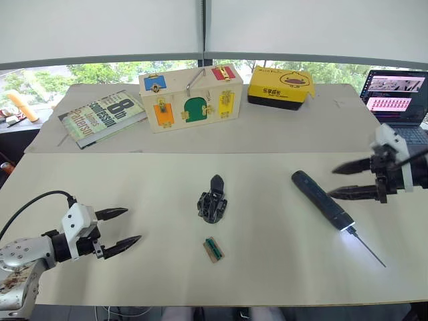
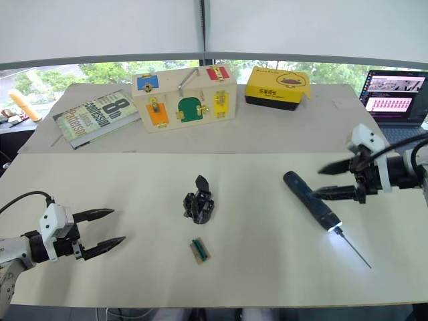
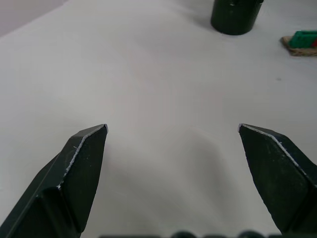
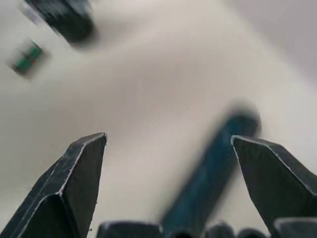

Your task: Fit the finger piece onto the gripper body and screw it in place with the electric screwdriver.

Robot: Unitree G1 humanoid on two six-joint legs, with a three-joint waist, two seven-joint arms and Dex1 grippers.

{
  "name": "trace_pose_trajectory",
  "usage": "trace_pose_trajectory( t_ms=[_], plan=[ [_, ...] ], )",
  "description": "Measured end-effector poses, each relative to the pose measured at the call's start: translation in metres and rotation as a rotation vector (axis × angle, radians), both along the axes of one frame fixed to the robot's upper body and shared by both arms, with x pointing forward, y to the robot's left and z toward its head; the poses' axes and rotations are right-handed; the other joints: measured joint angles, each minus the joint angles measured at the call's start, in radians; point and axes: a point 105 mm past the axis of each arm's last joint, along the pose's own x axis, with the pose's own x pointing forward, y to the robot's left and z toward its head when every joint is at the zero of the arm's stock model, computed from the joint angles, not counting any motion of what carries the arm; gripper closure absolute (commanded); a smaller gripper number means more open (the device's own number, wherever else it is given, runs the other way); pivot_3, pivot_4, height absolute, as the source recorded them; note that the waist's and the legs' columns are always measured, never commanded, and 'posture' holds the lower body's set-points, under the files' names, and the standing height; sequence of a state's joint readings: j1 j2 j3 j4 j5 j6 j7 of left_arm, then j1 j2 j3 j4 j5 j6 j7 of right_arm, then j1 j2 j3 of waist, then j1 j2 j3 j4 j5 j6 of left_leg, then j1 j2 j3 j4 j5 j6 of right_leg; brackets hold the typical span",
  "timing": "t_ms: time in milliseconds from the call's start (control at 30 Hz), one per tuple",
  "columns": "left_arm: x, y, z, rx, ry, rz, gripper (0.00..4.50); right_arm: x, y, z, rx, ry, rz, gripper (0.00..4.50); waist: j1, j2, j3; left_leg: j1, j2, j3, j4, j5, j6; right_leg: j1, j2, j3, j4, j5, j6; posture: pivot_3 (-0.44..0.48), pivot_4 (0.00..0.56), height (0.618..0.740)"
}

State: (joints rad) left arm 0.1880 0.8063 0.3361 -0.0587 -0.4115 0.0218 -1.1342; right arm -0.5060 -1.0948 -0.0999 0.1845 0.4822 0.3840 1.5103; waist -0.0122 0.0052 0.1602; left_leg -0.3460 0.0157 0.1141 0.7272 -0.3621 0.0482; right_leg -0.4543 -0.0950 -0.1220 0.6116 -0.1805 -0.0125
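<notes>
An office-like test room is suggested: a wide pale table [image 1: 200,281] is set before a long window [image 1: 100,70], and behind it a laptop [image 1: 396,97], a book [image 1: 100,115] and a wooden latch box [image 1: 190,97] are kept.

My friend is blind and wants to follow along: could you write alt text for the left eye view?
A dark pen-shaped electric screwdriver with a lit tip lies on a pale table, just ahead of the robot's open right gripper. A chunky black gripper body stands mid-table with a small green-and-tan block nearby; the open left gripper hovers at near left.
</notes>
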Motion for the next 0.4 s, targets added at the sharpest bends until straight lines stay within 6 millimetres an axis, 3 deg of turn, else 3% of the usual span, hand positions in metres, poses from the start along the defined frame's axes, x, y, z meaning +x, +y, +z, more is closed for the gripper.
trace_pose_trajectory(
  t_ms=[133,233,400],
  plan=[
    [-0.003,0.010,-0.008,0.046,-0.006,0.047,0.00,-0.023,0.035,-0.020,0.083,-0.191,0.239,0.04,0.002,0.000,0.000,0.000,0.000,0.000,0.000,0.000,0.000,0.000,-0.001,0.001,0.001,0.000,0.000,0.000,0.150,0.740],
    [-0.002,0.013,-0.008,0.067,-0.038,0.072,0.00,-0.036,0.054,-0.031,0.137,-0.259,0.325,0.04,0.006,0.000,0.001,0.001,-0.001,0.001,0.000,0.000,0.000,0.000,-0.001,0.001,0.002,0.000,0.000,0.000,0.150,0.740],
    [-0.003,0.017,-0.007,0.062,-0.077,0.124,0.00,-0.048,0.064,-0.042,0.174,-0.345,0.356,0.04,0.007,0.000,0.001,0.008,-0.001,0.001,0.000,0.000,0.000,0.007,-0.001,0.002,0.001,0.000,0.000,0.000,0.150,0.740]
  ],
)
